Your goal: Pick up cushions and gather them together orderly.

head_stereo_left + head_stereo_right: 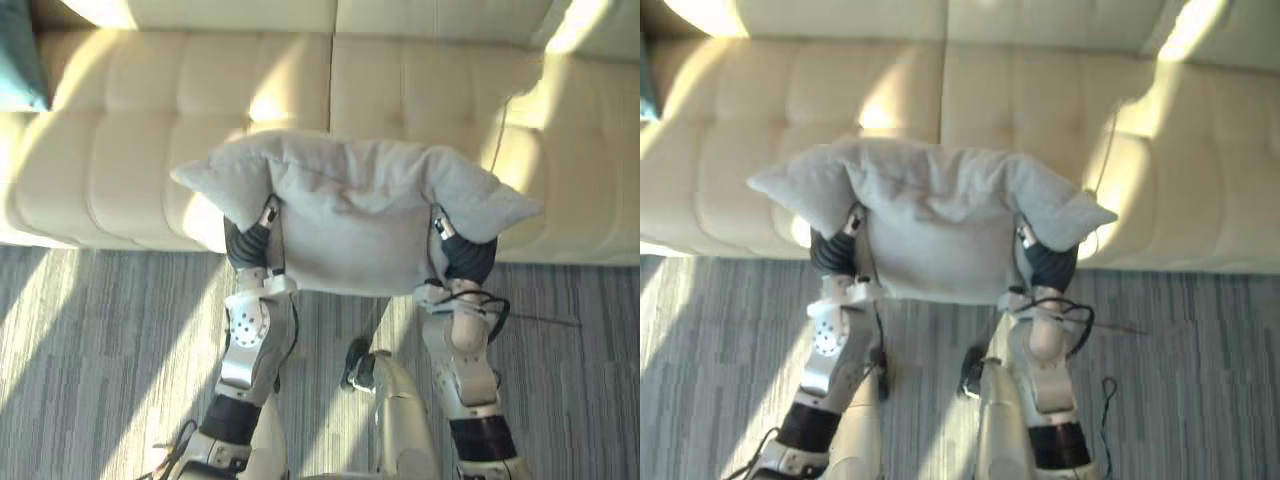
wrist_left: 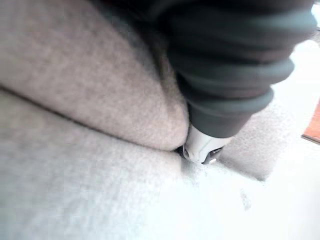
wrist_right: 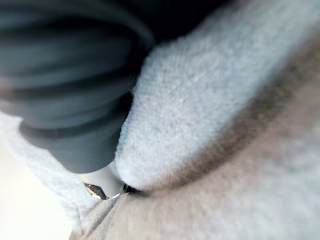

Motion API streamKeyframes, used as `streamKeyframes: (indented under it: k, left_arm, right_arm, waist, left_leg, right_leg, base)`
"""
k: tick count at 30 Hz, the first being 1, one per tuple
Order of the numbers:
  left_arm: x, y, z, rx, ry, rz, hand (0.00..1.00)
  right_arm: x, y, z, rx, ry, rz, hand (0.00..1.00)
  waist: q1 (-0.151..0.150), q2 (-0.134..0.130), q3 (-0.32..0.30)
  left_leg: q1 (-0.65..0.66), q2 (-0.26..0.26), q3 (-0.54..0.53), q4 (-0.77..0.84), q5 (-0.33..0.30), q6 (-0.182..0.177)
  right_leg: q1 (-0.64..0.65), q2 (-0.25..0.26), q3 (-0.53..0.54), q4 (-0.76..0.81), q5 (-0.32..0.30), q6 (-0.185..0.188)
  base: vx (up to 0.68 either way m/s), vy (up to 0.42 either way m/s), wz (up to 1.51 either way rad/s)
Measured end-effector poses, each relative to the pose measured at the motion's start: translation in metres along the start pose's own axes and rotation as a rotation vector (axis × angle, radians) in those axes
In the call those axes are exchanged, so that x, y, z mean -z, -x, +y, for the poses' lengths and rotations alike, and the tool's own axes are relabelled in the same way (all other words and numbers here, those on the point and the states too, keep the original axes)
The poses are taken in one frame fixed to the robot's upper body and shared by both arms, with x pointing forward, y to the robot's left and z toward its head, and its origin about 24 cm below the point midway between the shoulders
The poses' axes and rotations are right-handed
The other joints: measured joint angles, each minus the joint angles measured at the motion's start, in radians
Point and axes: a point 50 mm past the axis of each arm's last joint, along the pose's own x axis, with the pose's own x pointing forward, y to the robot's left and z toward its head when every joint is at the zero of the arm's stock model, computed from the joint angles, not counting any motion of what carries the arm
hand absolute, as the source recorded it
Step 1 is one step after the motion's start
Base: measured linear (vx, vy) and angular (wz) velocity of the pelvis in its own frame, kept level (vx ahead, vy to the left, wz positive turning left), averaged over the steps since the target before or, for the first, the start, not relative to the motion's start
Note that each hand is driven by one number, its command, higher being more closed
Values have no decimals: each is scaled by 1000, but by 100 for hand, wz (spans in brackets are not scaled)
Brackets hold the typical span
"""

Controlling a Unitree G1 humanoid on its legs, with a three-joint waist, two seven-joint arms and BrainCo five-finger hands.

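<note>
The grey cushion [image 1: 350,215] is lifted between left hand [image 1: 246,245] and right hand [image 1: 468,258]; both grip its sides. Gathering it with others remains

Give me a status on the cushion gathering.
Done: the grey cushion is picked up. In hand: it sits between the left hand and right hand, over the front of the sofa. Left: placing it; a teal cushion lies apart at the sofa's left end, nothing gathered yet.

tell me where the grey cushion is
In the eye views the grey cushion sits mid-frame, pressed between the left hand and right hand, raised over the front edge of the cream sofa.
</note>
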Motion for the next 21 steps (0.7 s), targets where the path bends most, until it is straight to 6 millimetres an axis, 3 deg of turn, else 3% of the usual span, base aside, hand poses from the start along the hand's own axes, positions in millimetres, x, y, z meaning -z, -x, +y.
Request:
streamKeyframes:
  k: [5, 8, 15, 17, 19, 20, 21]
  left_arm:
    - [14, 32, 18, -27, -32, 102, 100]
    - [21, 44, 26, -19, -58, 160, 100]
    - [35, 56, 32, -14, -72, 250, 100]
    - [38, 60, 38, -12, -94, 274, 100]
    - [40, 64, 41, -7, -98, 295, 100]
    - [41, 66, 42, -10, -101, 304, 100]
    - [42, 68, 43, -13, -104, 312, 100]
  right_arm:
    - [10, 32, -12, -15, 57, 95, 100]
    - [19, 39, -18, -32, 90, 145, 100]
    - [32, 47, -30, -42, 142, 217, 100]
    - [34, 50, -31, -50, 145, 233, 100]
    - [35, 50, -33, -57, 158, 237, 100]
    - [35, 50, -33, -61, 164, 237, 100]
    - [35, 50, -33, -65, 167, 239, 100]
  waist:
    - [0, 0, -101]
    - [-9, 3, -154]
    - [-19, 26, -184]
    - [-18, 28, -182]
    - [-16, 58, -175]
    - [-16, 73, -175]
    - [-14, 67, -172]
  left_leg:
    - [148, -5, 39, -117, 5, 4]
    - [231, -14, 58, -218, 34, 10]
    - [334, -18, 28, -258, 45, 12]
    - [290, -15, -1, -104, 45, 12]
    - [215, 4, -57, 118, 54, 24]
    - [171, 13, -74, 215, 85, 37]
    - [107, 17, -72, 315, 158, 28]
  right_leg:
    - [126, 14, 14, -108, 13, 22]
    - [189, 25, 22, -192, 38, 29]
    - [330, 47, 18, -296, 58, 28]
    - [375, 53, 18, -320, 58, 28]
    - [419, 77, 22, -331, 51, 28]
    - [430, 87, 26, -330, 38, 21]
    - [448, 84, 55, -349, 26, 2]
  base:
    - [126, 42, -14]
    - [157, 37, -11]
    - [118, 28, 0]
    - [72, -9, -4]
    - [49, 30, -15]
    - [42, 94, -19]
    - [45, 91, -18]
